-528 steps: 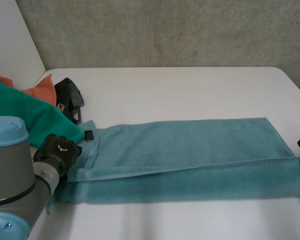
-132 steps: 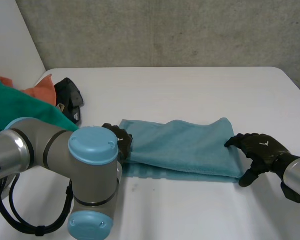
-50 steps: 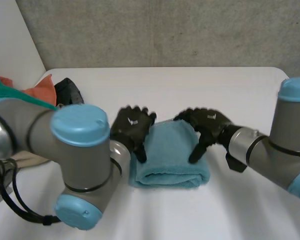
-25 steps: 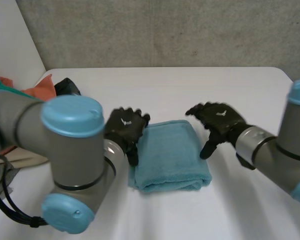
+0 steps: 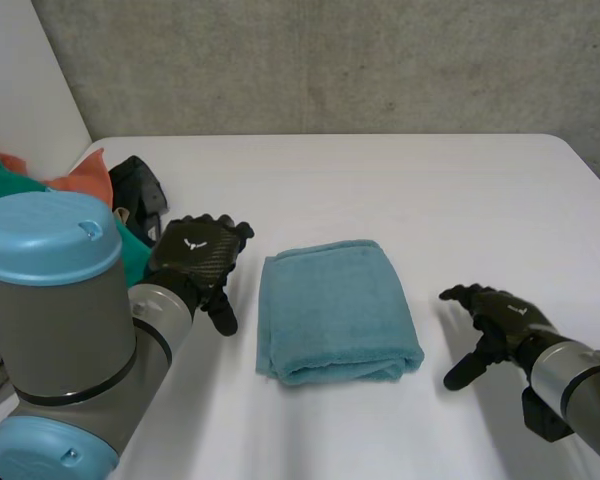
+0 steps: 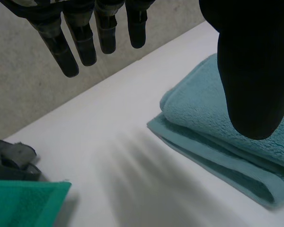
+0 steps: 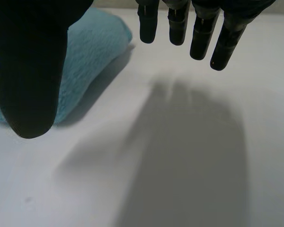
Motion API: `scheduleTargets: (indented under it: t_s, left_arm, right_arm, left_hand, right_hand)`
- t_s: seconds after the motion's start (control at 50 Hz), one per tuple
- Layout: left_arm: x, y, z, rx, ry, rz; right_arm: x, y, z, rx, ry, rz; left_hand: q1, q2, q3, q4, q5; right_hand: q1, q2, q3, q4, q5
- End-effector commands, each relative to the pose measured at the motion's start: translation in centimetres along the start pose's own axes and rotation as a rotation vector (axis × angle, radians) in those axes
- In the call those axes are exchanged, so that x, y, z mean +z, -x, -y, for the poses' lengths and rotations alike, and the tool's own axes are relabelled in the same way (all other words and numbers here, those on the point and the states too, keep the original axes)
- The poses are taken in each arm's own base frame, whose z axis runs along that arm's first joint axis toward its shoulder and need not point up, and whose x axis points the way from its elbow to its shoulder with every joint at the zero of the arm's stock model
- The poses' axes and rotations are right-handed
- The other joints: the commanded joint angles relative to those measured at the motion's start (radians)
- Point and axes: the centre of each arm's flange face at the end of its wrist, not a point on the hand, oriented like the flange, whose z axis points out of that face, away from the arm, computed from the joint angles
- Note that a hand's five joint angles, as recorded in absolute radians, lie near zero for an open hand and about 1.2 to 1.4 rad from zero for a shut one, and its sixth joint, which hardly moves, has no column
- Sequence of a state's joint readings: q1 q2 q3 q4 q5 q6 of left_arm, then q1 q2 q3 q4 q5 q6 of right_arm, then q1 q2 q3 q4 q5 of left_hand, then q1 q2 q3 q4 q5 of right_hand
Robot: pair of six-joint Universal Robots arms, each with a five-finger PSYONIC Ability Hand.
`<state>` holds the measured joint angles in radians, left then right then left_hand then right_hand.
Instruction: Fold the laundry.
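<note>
Risk: the laundry pile (image 5: 5, 183) at the tabletop's (image 5: 430, 190) left edge; reaching there could snag the folded towel (image 5: 335, 310) (loose layers). The towel lies mid-tabletop between both, touching neither: left robot hand (image 5: 195, 260) near, right robot hand (image 5: 500, 320) farther, both slack-fingered and empty.

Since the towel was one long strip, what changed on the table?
The teal terry towel was folded from a long strip into a small bundle. The left hand and right hand, on it a second ago, let go and drew apart to either side, both open. The black garment and orange cloth stayed put.
</note>
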<state>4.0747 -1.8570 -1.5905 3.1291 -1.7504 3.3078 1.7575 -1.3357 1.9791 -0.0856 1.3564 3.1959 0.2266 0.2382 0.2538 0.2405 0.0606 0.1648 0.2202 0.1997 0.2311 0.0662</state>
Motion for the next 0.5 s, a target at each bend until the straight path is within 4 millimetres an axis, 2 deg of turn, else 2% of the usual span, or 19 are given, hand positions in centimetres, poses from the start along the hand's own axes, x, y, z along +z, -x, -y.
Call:
scheduleTargets:
  t_s: [0.02, 0.28, 0.5]
  left_arm:
    - [0.1, -0.1, -0.6, -0.038, 0.018, -0.005]
    - [0.1, -0.1, -0.7, -0.038, 0.020, -0.003]
    - [0.2, -0.1, -0.9, -0.039, 0.016, -0.001]
  right_arm:
    - [1.3, 0.2, -1.0, 0.072, 0.016, 0.021]
    - [2.7, 3.6, -2.0, 0.085, 0.018, 0.126]
    - [3.5, 4.8, -1.9, 0.063, 0.007, 0.153]
  left_hand:
    - [0.022, 0.011, -0.005, 0.008, 0.014]
    - [0.022, 0.011, -0.005, 0.008, 0.014]
    - [0.019, 0.008, -0.008, 0.005, 0.011]
  right_hand:
    - [0.076, 0.020, 0.041, 0.009, 0.000]
    - [0.114, 0.059, 0.079, 0.048, 0.038]
    - [0.228, 0.173, 0.193, 0.162, 0.152]
